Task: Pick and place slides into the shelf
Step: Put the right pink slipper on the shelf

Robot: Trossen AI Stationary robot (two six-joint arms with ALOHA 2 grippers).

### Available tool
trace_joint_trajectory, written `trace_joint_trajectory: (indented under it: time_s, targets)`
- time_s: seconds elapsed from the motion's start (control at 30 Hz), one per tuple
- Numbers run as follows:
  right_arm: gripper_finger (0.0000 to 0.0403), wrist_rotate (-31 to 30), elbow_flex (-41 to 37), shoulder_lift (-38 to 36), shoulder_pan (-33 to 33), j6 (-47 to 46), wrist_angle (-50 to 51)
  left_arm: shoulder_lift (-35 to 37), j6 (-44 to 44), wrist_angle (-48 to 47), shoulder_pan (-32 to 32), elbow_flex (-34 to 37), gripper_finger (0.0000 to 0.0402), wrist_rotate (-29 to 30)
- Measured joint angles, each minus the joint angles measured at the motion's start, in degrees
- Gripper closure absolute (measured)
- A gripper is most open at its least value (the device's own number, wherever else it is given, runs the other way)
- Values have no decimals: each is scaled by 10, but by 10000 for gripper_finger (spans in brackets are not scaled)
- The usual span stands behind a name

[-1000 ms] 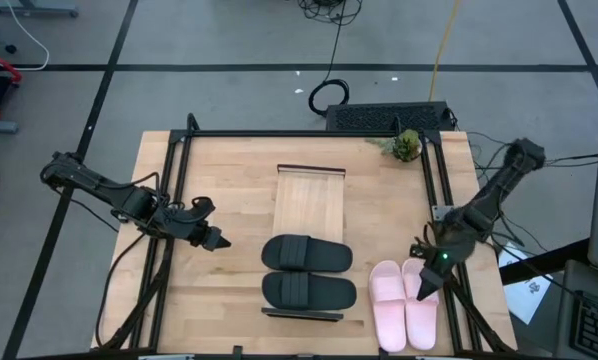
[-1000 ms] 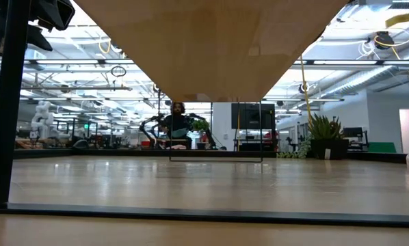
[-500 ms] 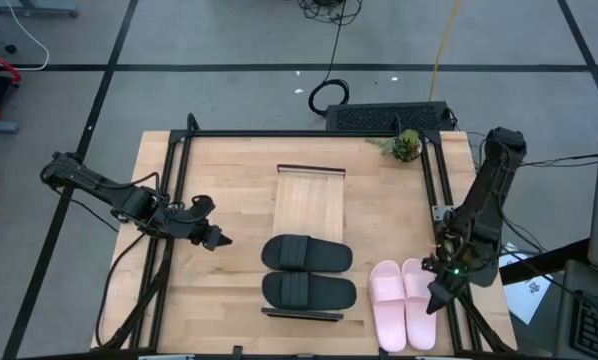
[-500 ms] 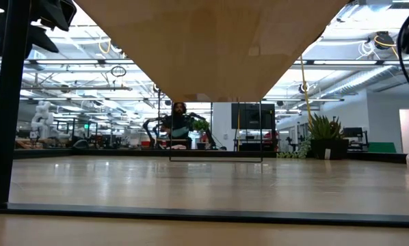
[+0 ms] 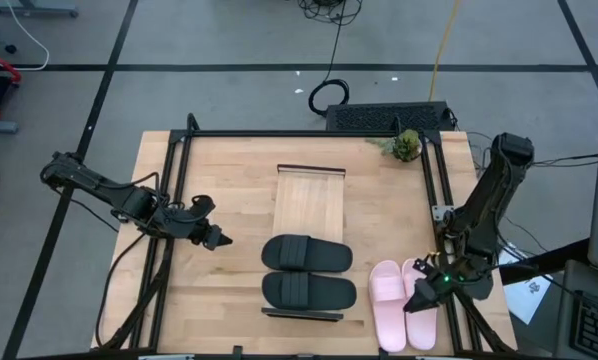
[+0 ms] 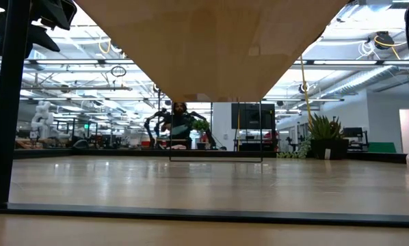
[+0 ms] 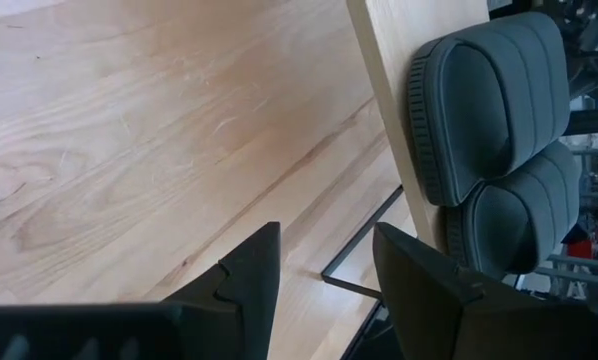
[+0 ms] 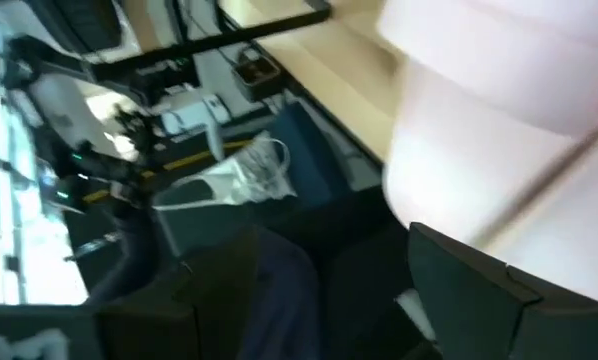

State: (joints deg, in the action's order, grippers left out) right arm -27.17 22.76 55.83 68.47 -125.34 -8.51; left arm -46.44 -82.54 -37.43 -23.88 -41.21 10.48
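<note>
— Slides first: where are they sitting?

— Black pair point(image 5: 308, 271) lies side by side across the near end of the shelf point(image 5: 310, 205), a little below the centre of the overhead frame. One sandal is above the other in the picture, and the two touch along their long edges. The pink pair point(image 5: 402, 304) is on the table point(image 5: 229, 180) at lower right, off the shelf, toes pointing toward the top edge.

— And the arms?

— Right gripper point(image 5: 419, 298) is down at the pink pair, its tip over the right-hand pink sandal. Its fingers point(image 8: 479, 290) stand partly open, and from its wrist camera the pale pink strap point(image 8: 499, 120) fills the upper right, blurred. Whether the fingers actually touch the sandal I can't tell.

— Holding anything?

— Nothing I can make out.

— The left one?

— Left gripper point(image 5: 217, 240) hangs over bare table at centre left of the overhead frame, well apart from the black pair. Its fingers point(image 7: 249, 285) are partly open with a clear gap, nothing between them. Its wrist camera sees the black sandals point(image 7: 489, 140) at the right edge, resting on the shelf's pale board.

— Anything else on the table?

— A small green plant point(image 5: 406, 146) at the upper right corner.
</note>
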Motion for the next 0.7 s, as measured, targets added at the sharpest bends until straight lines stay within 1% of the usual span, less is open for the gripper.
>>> trace_joint_trajectory:
  time_s: [0.17,0.33,0.4,0.5,0.7]
  targets:
    - [156,-1,0,66,0,-15,-93,0,0,0,0,0,240,1]
    - [156,0,34,111,0,-29,-103,0,20,-1,0,0,240,2]
    - [156,-4,58,124,1,-30,-92,0,30,-1,0,0,240,2]
    - [156,-33,102,142,1,-32,-63,0,42,-1,0,0,240,2]
    - [156,-43,190,172,7,-85,54,0,53,-1,0,0,240,-6]
